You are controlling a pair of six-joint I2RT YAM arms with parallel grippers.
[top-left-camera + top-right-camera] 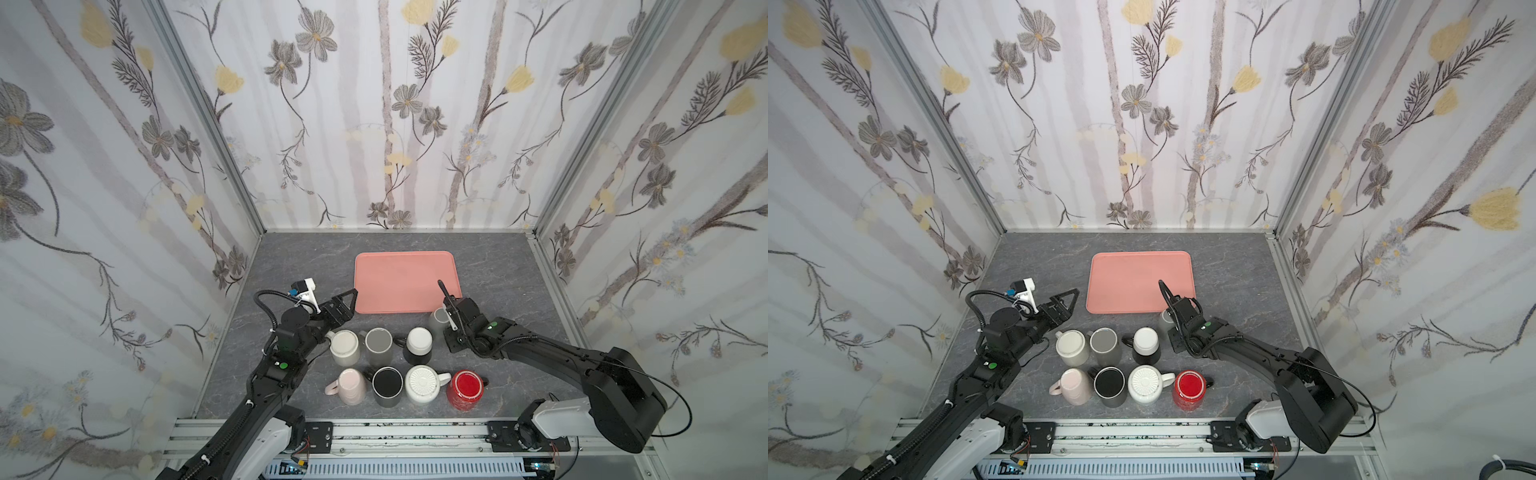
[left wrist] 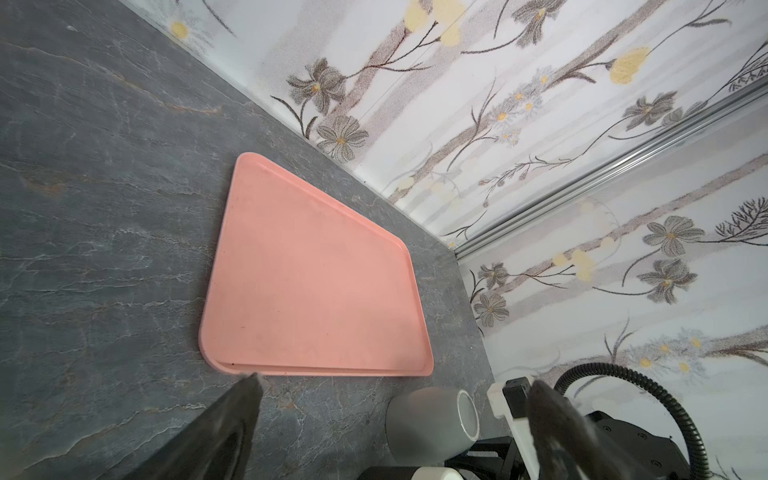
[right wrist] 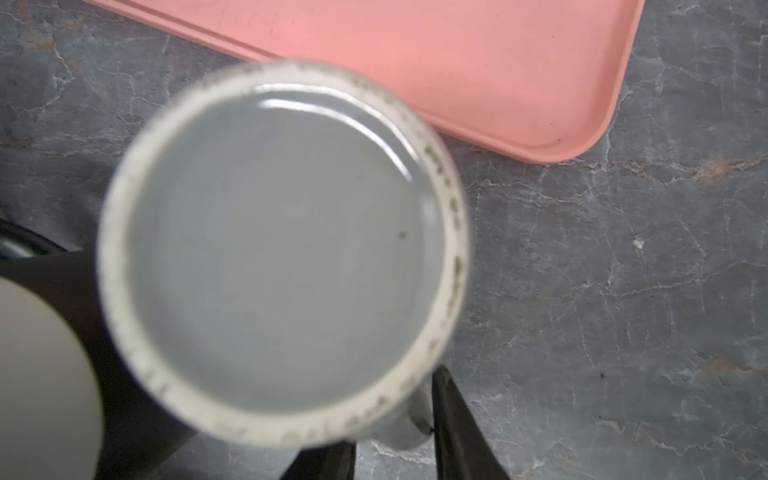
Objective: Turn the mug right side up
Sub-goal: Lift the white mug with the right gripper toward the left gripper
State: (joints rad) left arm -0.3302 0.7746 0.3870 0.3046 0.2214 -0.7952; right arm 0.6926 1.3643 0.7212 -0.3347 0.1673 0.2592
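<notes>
Right pincer [image 3: 397,432] is closing around the handle [image 3: 415,409] of the grey mug [image 3: 282,249], just beside the near corner of the pink tray [image 1: 407,266]; its unglazed base faces up, so the flip looks barely begun. Left pincer [image 1: 345,301] gapes wide and empty beside the tray

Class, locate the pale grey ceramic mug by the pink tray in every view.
In a top view: pale grey ceramic mug at the near right corner of the pink rectangular tray.
In a top view: same corner.
Left wrist: just off the tray's corner.
Right wrist: close up, mid-picture.
Shared landmark: the tray.
</notes>
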